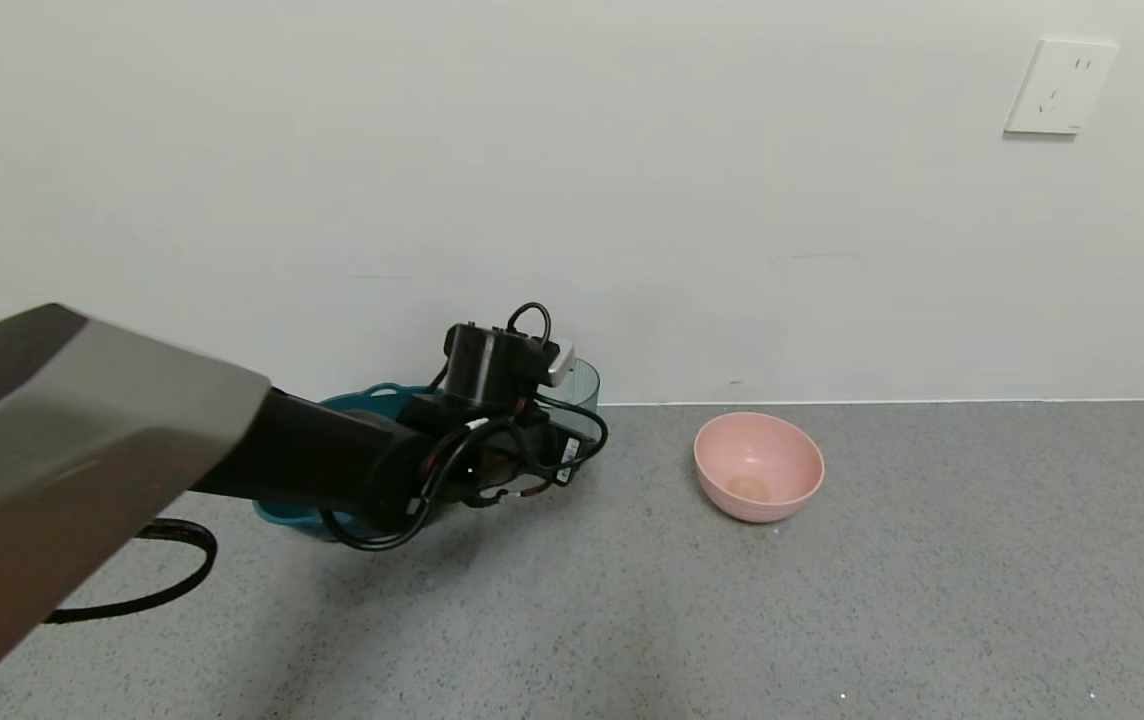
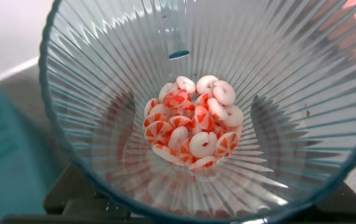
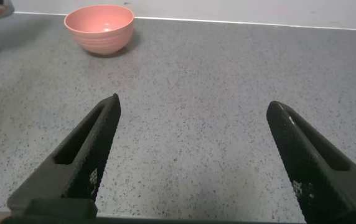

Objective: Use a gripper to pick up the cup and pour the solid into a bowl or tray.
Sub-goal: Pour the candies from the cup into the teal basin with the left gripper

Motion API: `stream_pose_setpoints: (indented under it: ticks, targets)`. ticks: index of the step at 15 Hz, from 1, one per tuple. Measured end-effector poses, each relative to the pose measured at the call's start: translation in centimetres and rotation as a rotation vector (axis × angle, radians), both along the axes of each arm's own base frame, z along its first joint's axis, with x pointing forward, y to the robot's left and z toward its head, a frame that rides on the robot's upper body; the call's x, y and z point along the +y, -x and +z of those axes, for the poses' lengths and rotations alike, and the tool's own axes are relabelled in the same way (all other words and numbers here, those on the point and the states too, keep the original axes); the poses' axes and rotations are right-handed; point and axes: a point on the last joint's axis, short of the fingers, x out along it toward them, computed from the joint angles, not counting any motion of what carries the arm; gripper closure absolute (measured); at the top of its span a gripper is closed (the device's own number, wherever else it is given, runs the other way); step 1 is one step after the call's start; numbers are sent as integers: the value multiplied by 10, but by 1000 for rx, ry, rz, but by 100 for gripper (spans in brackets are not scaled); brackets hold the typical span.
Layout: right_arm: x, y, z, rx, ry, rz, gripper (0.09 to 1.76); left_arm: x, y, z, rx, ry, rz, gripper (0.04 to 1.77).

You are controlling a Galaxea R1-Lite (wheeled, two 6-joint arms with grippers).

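Filling nearly the whole left wrist view, the ribbed cup (image 2: 190,112) is seen straight down its mouth, with the solid (image 2: 193,121) heaped at its bottom: round orange-red pieces mixed with some white ones. Dark shapes show through the clear wall on two opposite sides of the heap, and a black block lies under the cup's near rim. The left claw (image 1: 532,445) looks clamped on the cup, though no view shows its fingertips clearly. A blurred teal edge of the tub (image 2: 7,155) runs just beside the cup in this view.

From the head, none of the pieces can be seen. That view shows instead the left arm reaching forward and low across the grey worktop (image 1: 832,600), its cylindrical wrist module standing up with cables looping around it. The cup (image 1: 582,385) peeks out as a pale tinted rim behind the wrist, close to the wall. The teal tub (image 1: 372,400) sits on the worktop just to the left of the cup, mostly hidden behind the arm. A round pink bowl (image 1: 758,466) stands apart to the right, and a white socket (image 1: 1060,87) is on the wall.

Only the right wrist view shows the right claw (image 3: 193,158): its two black fingers (image 3: 81,155) are spread wide apart, holding nothing, well above bare worktop, with the pink bowl (image 3: 99,28) well ahead.
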Motion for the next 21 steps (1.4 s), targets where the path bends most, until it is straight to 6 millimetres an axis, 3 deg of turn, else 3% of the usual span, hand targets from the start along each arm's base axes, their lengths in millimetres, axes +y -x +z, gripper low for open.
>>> stream_pose_setpoints:
  ticks: [5, 10, 14, 17, 21]
  targets:
    - [0, 0, 0, 0, 0, -1, 14, 50, 4, 54, -84, -112, 36, 55]
    - [0, 0, 0, 0, 0, 0, 14, 121, 9, 78, -91, -285, 123, 55]
    - [0, 0, 0, 0, 0, 0, 14, 171, 12, 83, -88, -433, 180, 55]
    - [0, 0, 0, 0, 0, 0, 14, 192, 14, 82, -72, -566, 190, 55]
    - [0, 0, 0, 0, 0, 0, 14, 205, 16, 76, -23, -781, 194, 55]
